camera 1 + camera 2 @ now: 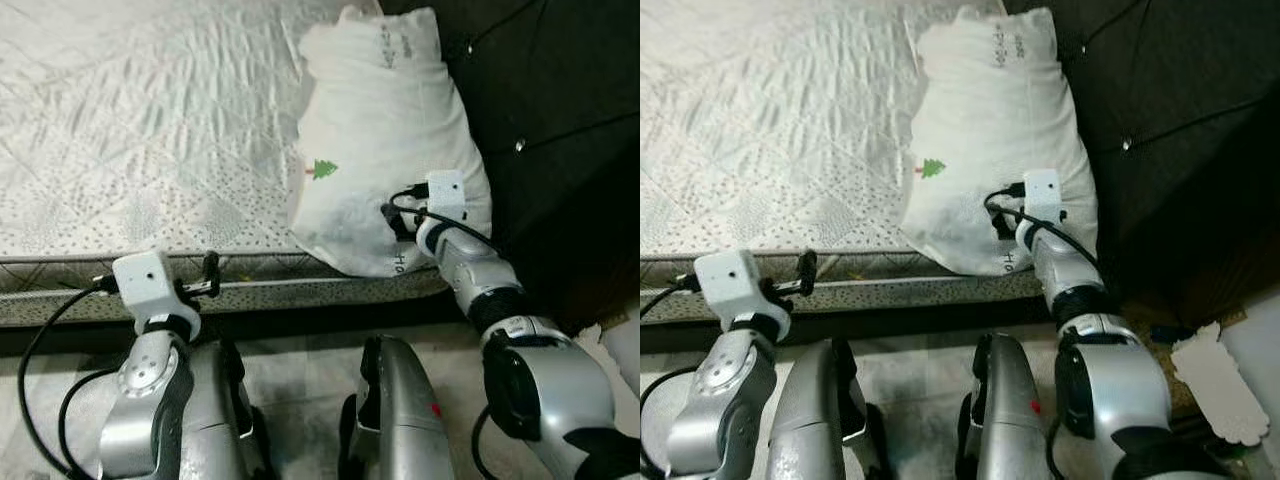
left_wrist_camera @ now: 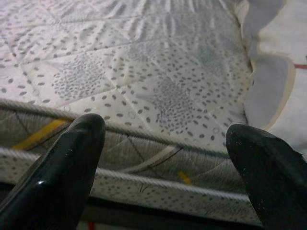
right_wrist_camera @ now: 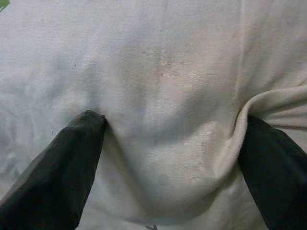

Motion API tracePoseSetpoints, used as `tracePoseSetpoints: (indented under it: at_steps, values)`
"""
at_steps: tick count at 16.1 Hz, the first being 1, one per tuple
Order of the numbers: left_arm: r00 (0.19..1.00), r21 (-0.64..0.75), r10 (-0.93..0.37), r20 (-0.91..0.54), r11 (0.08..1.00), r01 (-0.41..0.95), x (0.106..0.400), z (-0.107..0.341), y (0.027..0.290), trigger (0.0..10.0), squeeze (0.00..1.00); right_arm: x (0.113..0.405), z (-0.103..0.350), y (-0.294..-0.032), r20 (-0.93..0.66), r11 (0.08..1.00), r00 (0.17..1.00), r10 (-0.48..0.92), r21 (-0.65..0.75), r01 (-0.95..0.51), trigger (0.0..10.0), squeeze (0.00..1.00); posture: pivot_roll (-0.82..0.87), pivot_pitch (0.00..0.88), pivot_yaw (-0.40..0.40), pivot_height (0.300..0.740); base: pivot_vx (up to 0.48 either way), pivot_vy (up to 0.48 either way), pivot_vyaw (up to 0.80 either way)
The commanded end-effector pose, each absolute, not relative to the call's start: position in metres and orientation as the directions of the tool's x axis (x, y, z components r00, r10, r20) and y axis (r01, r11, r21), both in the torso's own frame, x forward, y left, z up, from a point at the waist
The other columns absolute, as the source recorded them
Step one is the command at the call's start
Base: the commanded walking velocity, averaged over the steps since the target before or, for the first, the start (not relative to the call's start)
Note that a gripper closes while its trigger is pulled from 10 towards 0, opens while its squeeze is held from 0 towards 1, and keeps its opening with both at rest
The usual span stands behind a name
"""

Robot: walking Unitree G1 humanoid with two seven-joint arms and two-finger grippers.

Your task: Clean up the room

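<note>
A white pillow (image 1: 385, 130) with a small green tree print lies at the right end of the mattress (image 1: 130, 130), its lower corner hanging over the near edge. My right gripper (image 3: 172, 124) is open and pressed into the pillow's lower part, and the cloth (image 3: 168, 96) bulges between its spread fingers. The right wrist (image 1: 440, 200) rests against the pillow. My left gripper (image 2: 165, 132) is open and holds nothing. It hovers just before the mattress's near edge (image 2: 144, 182), to the left of the pillow.
A dark tufted headboard (image 1: 560, 100) stands right of the pillow. The mattress side runs across in front of me, with tiled floor (image 1: 910, 350) below it. A white scalloped sheet (image 1: 1215, 385) lies on the floor at the right. My legs (image 1: 400, 410) are at the bottom.
</note>
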State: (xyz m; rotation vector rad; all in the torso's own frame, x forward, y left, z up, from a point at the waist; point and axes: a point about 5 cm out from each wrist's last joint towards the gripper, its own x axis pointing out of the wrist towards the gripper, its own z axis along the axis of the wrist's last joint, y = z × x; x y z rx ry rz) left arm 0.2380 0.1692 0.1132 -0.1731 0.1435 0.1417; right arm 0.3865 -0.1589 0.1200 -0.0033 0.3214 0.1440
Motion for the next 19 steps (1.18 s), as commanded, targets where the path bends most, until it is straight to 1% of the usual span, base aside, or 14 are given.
tracePoseSetpoints:
  at_steps: [1, 4, 5, 7, 9, 11, 12, 14, 17, 19]
  values:
    - [0.978, -0.166, 0.127, -0.167, 0.974, -0.155, 0.234, 0.114, 0.167, 10.0, 0.0, 0.389, 0.122, -0.155, -0.319, 0.99, 0.938, 0.139, 0.053, -0.128, 10.0, 1.0, 0.14, 0.259, -0.075, 0.568, 0.0, 0.0, 0.0]
    - [0.969, -0.16, 0.154, -0.191, 0.969, -0.186, 0.219, 0.114, 0.171, 10.0, 0.0, 0.394, 0.129, -0.141, -0.315, 0.99, 0.941, 0.125, 0.098, -0.099, 10.0, 1.0, 0.17, 0.289, -0.084, 0.568, 0.0, 0.0, 0.0]
    - [0.965, -0.158, 0.162, -0.206, 0.968, -0.196, 0.212, 0.113, 0.171, 10.0, 0.0, 0.398, 0.136, -0.14, -0.298, 0.996, 0.952, 0.068, 0.083, -0.045, 10.0, 1.0, 0.17, 0.297, -0.085, 0.568, 0.0, 0.0, 0.0]
    - [0.963, -0.156, 0.164, -0.214, 0.967, -0.2, 0.209, 0.114, 0.17, 10.0, 0.0, 0.402, 0.146, -0.142, -0.268, 0.998, 0.963, 0.017, 0.061, 0.0, 10.0, 1.0, 0.18, 0.303, -0.084, 0.568, 0.0, 0.0, 0.0]
    - [0.961, -0.152, 0.168, -0.22, 0.967, -0.204, 0.208, 0.114, 0.171, 10.0, 0.0, 0.408, 0.164, -0.153, -0.216, 0.995, 0.974, -0.068, 0.055, 0.081, 10.0, 1.0, 0.18, 0.301, -0.08, 0.568, 0.0, 0.0, 0.0]
    - [0.961, -0.146, 0.171, -0.22, 0.968, -0.205, 0.211, 0.115, 0.172, 10.0, 0.0, 0.412, 0.181, -0.17, -0.157, 0.987, 0.976, -0.154, 0.029, 0.16, 10.0, 1.0, 0.18, 0.295, -0.08, 0.568, 0.0, 0.0, 0.0]
    - [0.961, -0.145, 0.172, -0.219, 0.968, -0.206, 0.212, 0.115, 0.172, 10.0, 0.0, 0.413, 0.185, -0.174, -0.144, 0.984, 0.975, -0.167, 0.035, 0.174, 10.0, 1.0, 0.18, 0.294, -0.08, 0.568, 0.0, 0.0, 0.0]
    - [0.962, -0.141, 0.172, -0.213, 0.968, -0.205, 0.216, 0.115, 0.172, 10.0, 0.0, 0.415, 0.2, -0.19, -0.081, 0.975, 0.973, -0.218, 0.021, 0.22, 10.0, 1.0, 0.17, 0.274, -0.08, 0.568, 0.0, 0.0, 0.0]
    - [0.966, -0.146, 0.166, -0.198, 0.97, -0.196, 0.225, 0.116, 0.17, 10.0, 0.0, 0.414, 0.201, -0.195, -0.054, 0.975, 0.974, -0.22, -0.001, 0.221, 10.0, 1.0, 0.17, 0.238, -0.078, 0.568, 0.0, 0.0, 0.0]
    - [0.972, -0.15, 0.157, -0.175, 0.971, -0.184, 0.233, 0.12, 0.169, 10.0, 0.0, 0.41, 0.189, -0.198, -0.066, 0.979, 0.977, -0.204, -0.026, 0.203, 10.0, 1.0, 0.16, 0.201, -0.075, 0.568, 0.0, 0.0, 0.0]
